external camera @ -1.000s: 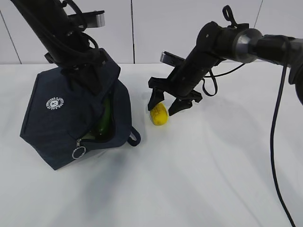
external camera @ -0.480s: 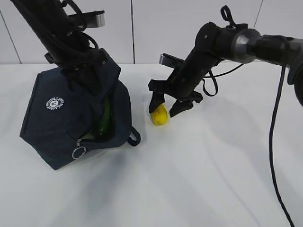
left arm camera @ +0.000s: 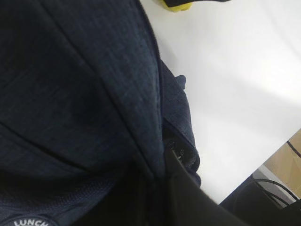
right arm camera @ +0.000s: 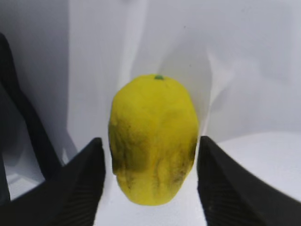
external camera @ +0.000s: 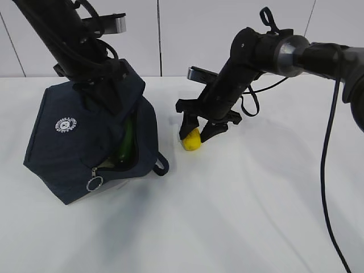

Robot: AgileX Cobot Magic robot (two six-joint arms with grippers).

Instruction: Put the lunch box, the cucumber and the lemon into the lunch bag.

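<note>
Right gripper (right arm camera: 150, 183) apart astride oval, bright yellow lemon (right arm camera: 154, 139), its pads (right arm camera: 221, 181) not quite touching.

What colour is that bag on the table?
Dark navy blue; the lunch bag shows best in the exterior view.

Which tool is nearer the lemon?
Right. The right tool straddles the lemon, a finger on each side; the left tool is across at the lunch bag.

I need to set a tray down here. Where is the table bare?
Bare: the white table in front of the dark navy fabric lunch bag and the small yellow lemon, across to the right edge. Crowded: the strip between bag and lemon, where the right pincer straddles the lemon.
</note>
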